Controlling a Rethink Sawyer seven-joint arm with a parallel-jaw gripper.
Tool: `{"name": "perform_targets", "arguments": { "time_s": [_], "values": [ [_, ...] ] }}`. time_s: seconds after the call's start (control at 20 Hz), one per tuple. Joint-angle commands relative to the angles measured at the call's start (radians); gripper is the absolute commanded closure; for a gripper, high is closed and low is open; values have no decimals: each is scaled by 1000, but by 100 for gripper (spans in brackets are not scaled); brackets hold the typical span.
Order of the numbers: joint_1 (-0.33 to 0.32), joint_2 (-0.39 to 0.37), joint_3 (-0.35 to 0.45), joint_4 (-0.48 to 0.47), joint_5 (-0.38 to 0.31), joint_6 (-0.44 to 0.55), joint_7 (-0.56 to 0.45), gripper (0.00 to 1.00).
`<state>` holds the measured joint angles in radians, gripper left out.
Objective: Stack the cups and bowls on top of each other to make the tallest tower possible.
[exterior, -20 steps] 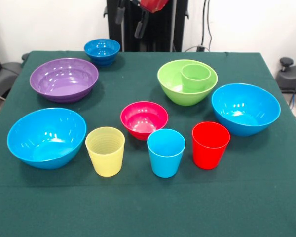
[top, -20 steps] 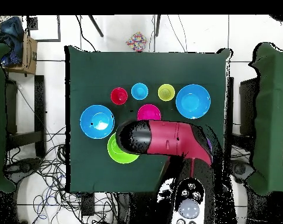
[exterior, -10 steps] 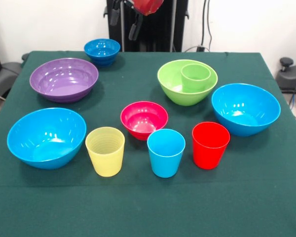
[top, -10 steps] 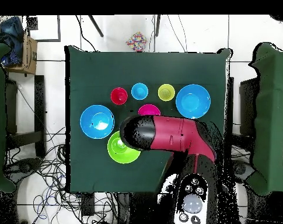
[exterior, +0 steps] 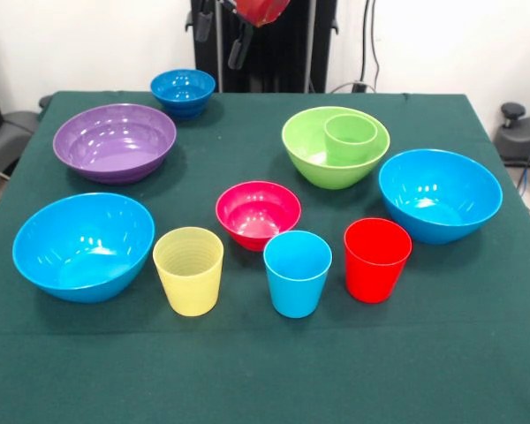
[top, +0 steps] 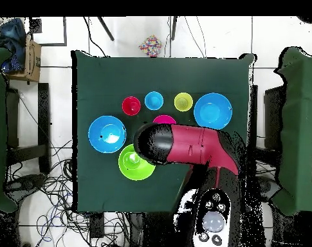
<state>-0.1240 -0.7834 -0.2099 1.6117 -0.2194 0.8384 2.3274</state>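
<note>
The green cup (exterior: 351, 134) stands upright inside the lime-green bowl (exterior: 311, 166) at the back right. My gripper (exterior: 219, 34) hangs open and empty high at the back, above and right of the small dark blue bowl (exterior: 183, 91). The purple bowl (exterior: 115, 141) is at the back left. Light blue bowls sit at the left front (exterior: 82, 247) and the right (exterior: 440, 194). The pink-red bowl (exterior: 258, 212) is in the middle. The yellow cup (exterior: 188, 270), light blue cup (exterior: 297, 274) and red cup (exterior: 376, 260) stand in a front row.
In the overhead view my red arm (top: 190, 146) covers the purple and dark blue bowls and part of the pink-red bowl (top: 163, 119). The lime-green bowl (top: 131, 166) shows beside it. The green cloth (exterior: 265, 371) runs to the table's front edge.
My gripper has shifted a little to the left in the front view. In the overhead view the arm has uncovered more of the lime-green bowl. The cups and bowls have not moved.
</note>
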Motion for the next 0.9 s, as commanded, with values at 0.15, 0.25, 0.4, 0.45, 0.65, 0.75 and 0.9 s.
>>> {"name": "perform_targets", "arguments": {
  "time_s": [0.15, 0.25, 0.4, 0.45, 0.65, 0.75, 0.9],
  "values": [
    [-23, 59, 55, -20, 15, 40, 40, 0],
    [-27, 59, 58, -15, 9, 21, 29, 0],
    [-20, 56, 44, -17, -25, -31, 28, 0],
    [-28, 55, 51, -9, -27, -52, 16, 0],
    [-47, 44, 65, 23, -16, -83, 4, 0],
    [-45, 43, 66, 24, -15, -78, 5, 0],
    [-45, 44, 64, 22, -17, -72, 8, 0]
  ]
}}
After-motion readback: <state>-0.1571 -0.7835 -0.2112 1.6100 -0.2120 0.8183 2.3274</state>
